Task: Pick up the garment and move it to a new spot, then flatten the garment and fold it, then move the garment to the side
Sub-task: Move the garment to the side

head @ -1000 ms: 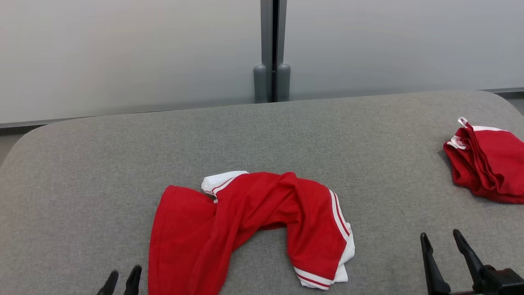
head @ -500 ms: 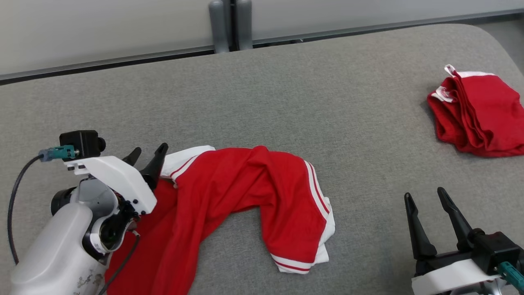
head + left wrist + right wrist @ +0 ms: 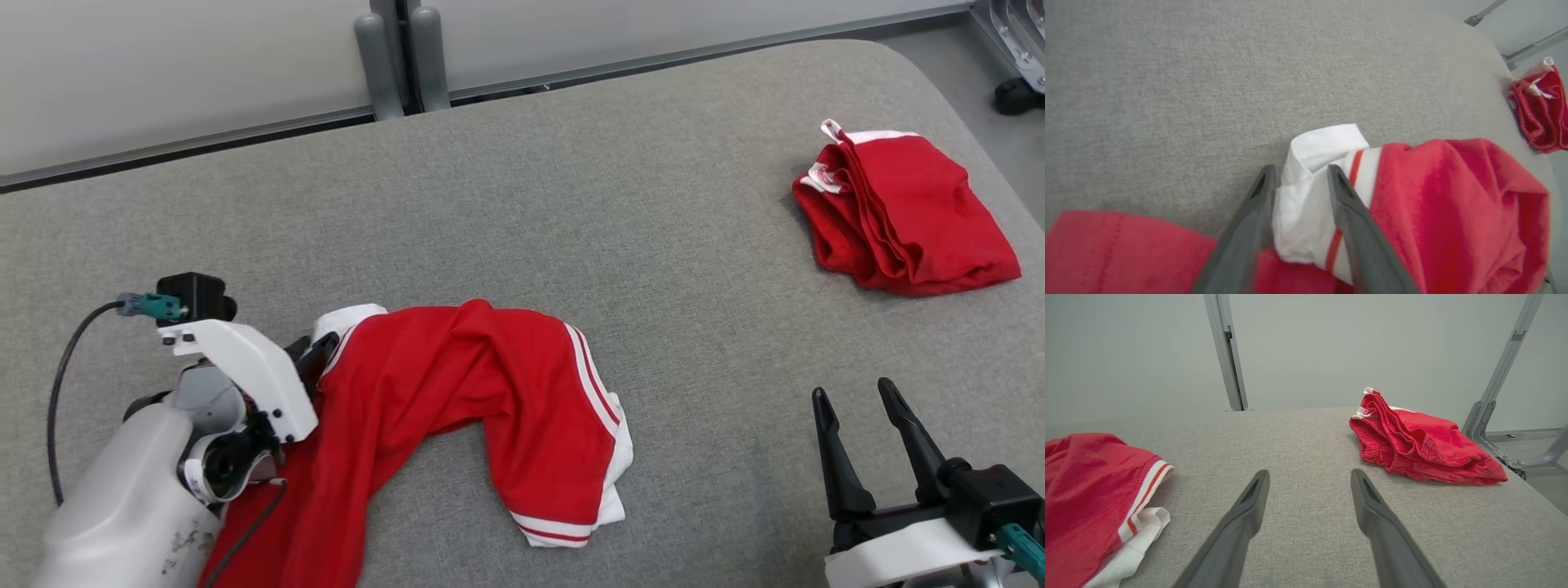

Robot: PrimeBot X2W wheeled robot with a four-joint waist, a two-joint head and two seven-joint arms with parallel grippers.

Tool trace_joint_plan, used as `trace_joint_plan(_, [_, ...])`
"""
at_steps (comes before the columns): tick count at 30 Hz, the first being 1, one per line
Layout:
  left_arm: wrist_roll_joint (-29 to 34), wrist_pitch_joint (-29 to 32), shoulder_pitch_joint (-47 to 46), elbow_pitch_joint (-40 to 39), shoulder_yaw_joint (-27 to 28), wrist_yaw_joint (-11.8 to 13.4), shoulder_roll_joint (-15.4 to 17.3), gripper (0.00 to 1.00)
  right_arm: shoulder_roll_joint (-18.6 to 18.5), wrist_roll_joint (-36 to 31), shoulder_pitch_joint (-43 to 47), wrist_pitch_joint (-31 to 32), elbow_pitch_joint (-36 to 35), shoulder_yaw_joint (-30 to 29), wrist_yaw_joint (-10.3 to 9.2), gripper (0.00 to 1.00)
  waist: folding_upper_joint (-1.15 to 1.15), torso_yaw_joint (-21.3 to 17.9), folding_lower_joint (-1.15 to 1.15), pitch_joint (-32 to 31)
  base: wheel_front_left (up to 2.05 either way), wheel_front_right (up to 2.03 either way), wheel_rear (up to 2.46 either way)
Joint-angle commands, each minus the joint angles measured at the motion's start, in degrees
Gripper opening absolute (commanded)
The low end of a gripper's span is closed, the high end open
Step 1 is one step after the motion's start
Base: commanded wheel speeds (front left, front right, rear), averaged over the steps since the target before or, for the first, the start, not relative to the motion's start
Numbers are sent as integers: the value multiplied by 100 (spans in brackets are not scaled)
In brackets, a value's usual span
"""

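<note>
- Two red pieces lie on the grey table (image 3: 571, 204) in the head view: the garment (image 3: 457, 384), crumpled, near the left side, and a folded red bundle (image 3: 898, 212) at the far right.
- Left wrist view: the left gripper (image 3: 1299, 169) has its fingers apart, straddling the garment's white cuff (image 3: 1327, 141).
- Right wrist view: the right gripper (image 3: 1308, 473) is spread wide, with bare table between its fingers.

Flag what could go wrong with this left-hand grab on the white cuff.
1. The left gripper straddles just the white cuff, jaws not yet clamped. Closing on so little cloth may catch one layer and slip on lifting.
2. The red garment lies bunched, with part seemingly running beneath the left forearm, so a lift could drag or snag it there.
3. A second folded garment lies at the table's far right. Carrying that way could disturb it.
</note>
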Motion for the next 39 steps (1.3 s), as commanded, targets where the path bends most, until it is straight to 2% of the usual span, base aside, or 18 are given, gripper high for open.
trace_joint_plan(1, [20,-93,-107,5,-27,-93,-47,0,-27,-20,47,-28,19,-33,-2,100,0,52,0,-62,0,0,0])
trace_joint_plan(5, [118,-518,-138,-77,-54,-283,-231,0,-28,-51,107,-28,57,-58,-2,100,0,118,0,-217,0,0,0])
trace_joint_plan(10, [437,-1438,173,-707,-153,-334,-504,0,-28,-95,223,-28,65,-90,-2,100,0,144,0,-446,0,0,0])
trace_joint_plan(12, [411,-1553,383,-1028,-216,-265,-633,0,-28,-111,270,-28,62,-129,-2,100,0,177,0,-527,0,0,0])
trace_joint_plan(16, [642,-1668,539,-1327,-258,6,-515,0,-26,-125,297,-28,50,-145,-2,100,0,206,0,-571,0,0,0])
trace_joint_plan(20, [538,-1603,669,-1785,-349,-87,-618,0,-32,-144,314,-28,39,-177,-2,100,0,186,0,-615,0,0,0])
trace_joint_plan(27, [697,-1324,907,-2445,-880,-17,-846,0,-28,-42,320,-28,48,-115,-2,100,0,32,0,-633,0,0,0])
trace_joint_plan(33, [906,-919,928,-2617,-1759,-289,-1240,0,-28,46,208,-28,23,-109,-2,100,0,-149,0,-405,0,0,0])
trace_joint_plan(34, [906,-919,928,-2617,-1759,-289,-1240,0,-28,46,208,-28,23,-109,-2,100,0,-149,0,-405,0,0,0])
trace_joint_plan(39, [968,-920,654,-2322,-2446,-592,-1601,0,-28,201,67,-28,49,-23,-2,100,0,-374,0,-128,0,0,0])
